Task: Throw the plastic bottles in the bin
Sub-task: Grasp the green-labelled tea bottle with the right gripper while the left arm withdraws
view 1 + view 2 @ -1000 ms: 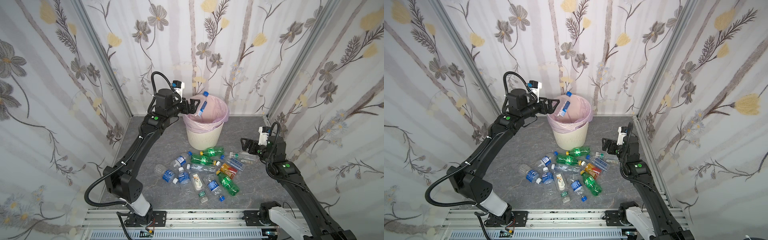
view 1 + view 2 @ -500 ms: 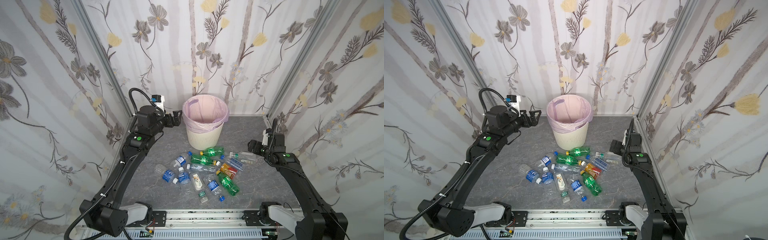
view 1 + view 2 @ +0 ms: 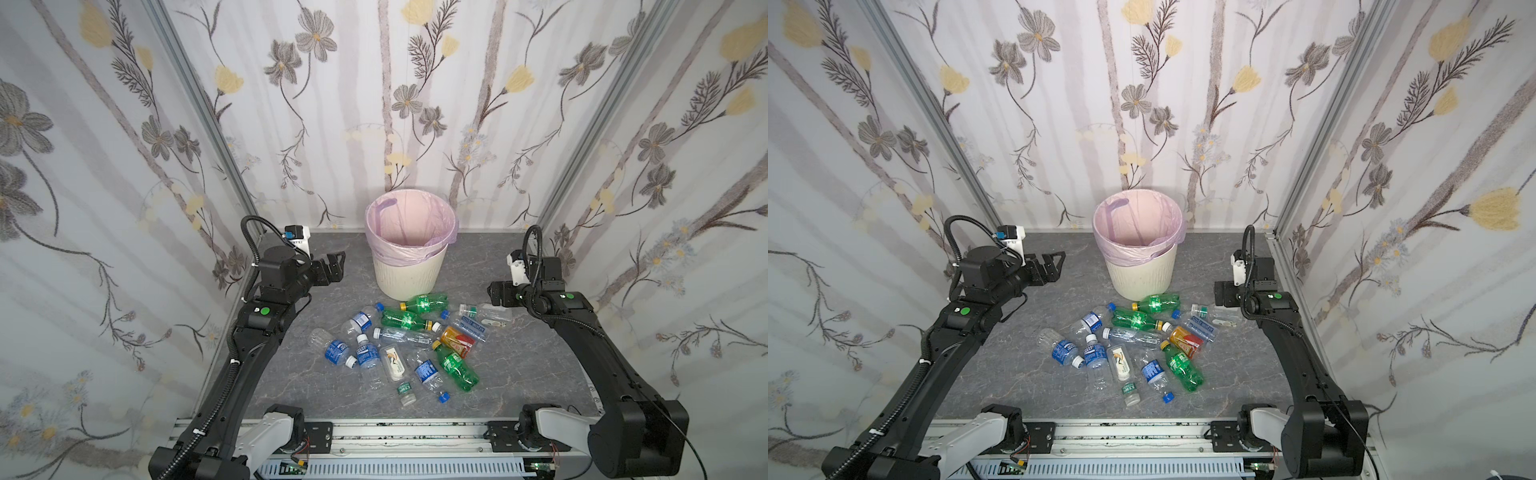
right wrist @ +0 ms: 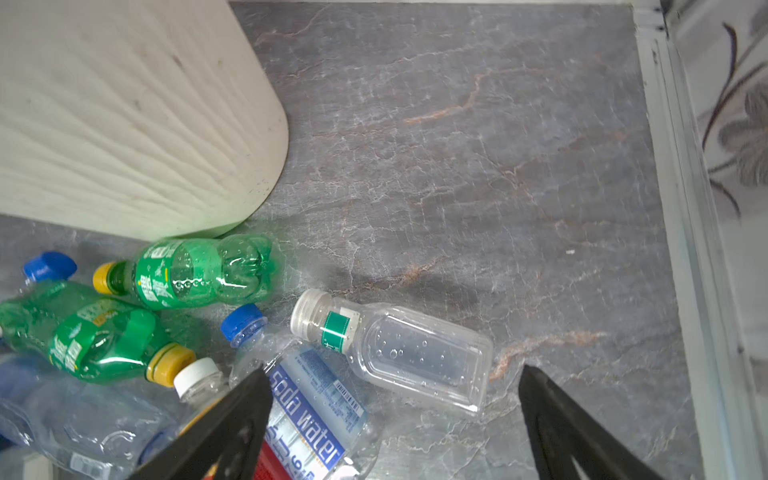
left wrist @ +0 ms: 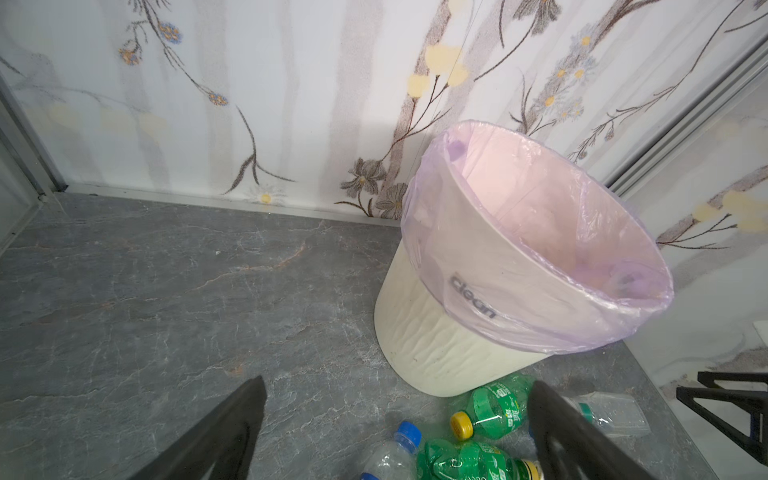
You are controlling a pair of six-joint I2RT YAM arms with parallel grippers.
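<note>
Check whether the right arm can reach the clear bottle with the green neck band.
Probably yes: the right end effector hangs open over the clear bottle, which lies at the pile's edge, uncovered.

A grey veined tabletop (image 3: 519,374) carried the bin (image 3: 409,278), upright near its back edge. The plastic bottles (image 3: 401,319) lay scattered on their sides just before it.

Three papered walls (image 3: 374,104) box the space in, white wallpaper striped in pale grey, with grey blossoms and soft yellow tulips climbing on dark stems. Aluminium corner posts (image 3: 210,124) rise at eleven and one o'clock. Underfoot lies a grey marble-look floor (image 3: 519,374) with rust-coloured veins. The light is even and the shadows are faint. At six o'clock an aluminium rail (image 3: 395,446) edges the floor.
</note>
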